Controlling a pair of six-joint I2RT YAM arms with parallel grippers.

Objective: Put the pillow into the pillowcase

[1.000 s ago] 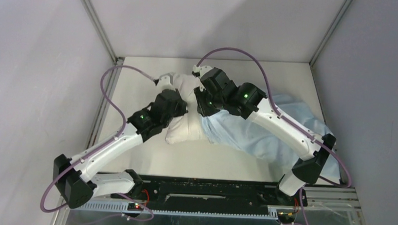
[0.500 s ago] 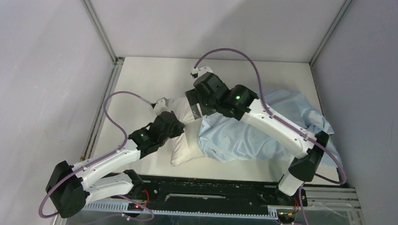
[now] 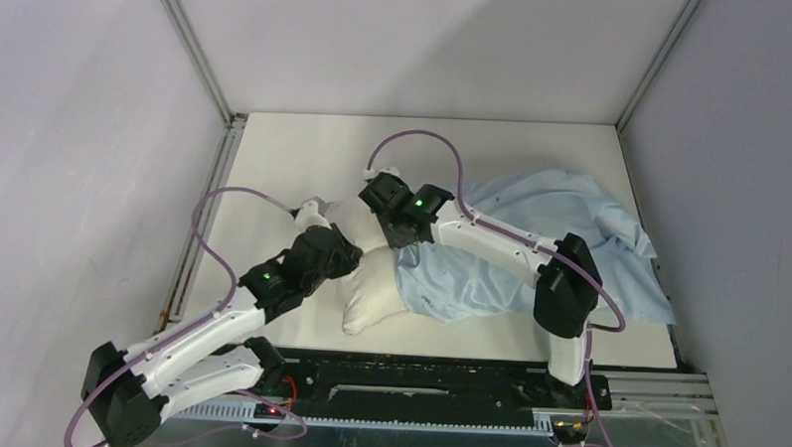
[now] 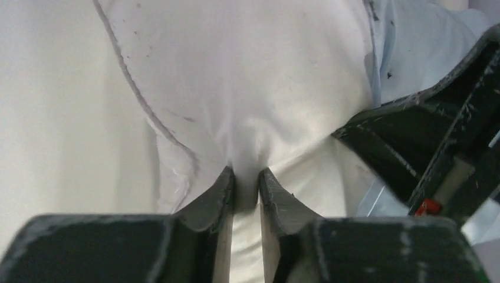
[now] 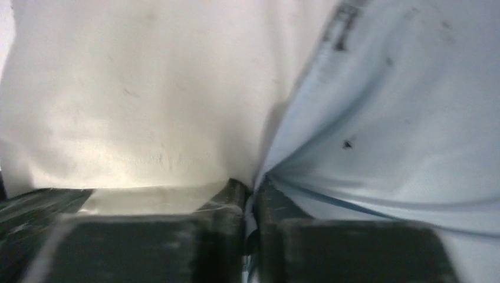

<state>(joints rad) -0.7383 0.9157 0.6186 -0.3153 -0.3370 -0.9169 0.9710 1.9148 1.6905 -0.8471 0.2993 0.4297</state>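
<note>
**Two grips on cloth, left of mid-table**

Three pale grey walls (image 3: 77, 123) with metal corner posts (image 3: 194, 52) box in an off-white table (image 3: 295, 150). The far strip and the left side of the table are bare, so the open room lies there. The right side is taken up by cloth.

The pillowcase (image 3: 610, 231) is a wrinkled, light blue spread from the centre to the right edge, where its far corner touches the wall. The pillow (image 3: 375, 297) lies left of centre towards the near edge, plump and white, with its near-left corner uncovered. Its right end runs under the blue edge, and no view shows how much of it is inside.

The left arm (image 3: 210, 321) reaches in from the near-left. The right arm (image 3: 501, 245) bends back across the pillowcase and hides the cloth beneath it. The two wrists meet over the join of white and blue and block it from above.

The left gripper (image 4: 246, 177) stands narrow, with a puckered fold of the pillow nipped between its fingers (image 4: 212, 197). The right gripper (image 5: 253, 186) is almost closed on the pillowcase edge, with blue cloth bunched between its fingers (image 5: 230, 197) and the pillow just beside them. That view is blurred and very close.

Purple cables (image 3: 415, 137) loop above both wrists.
</note>
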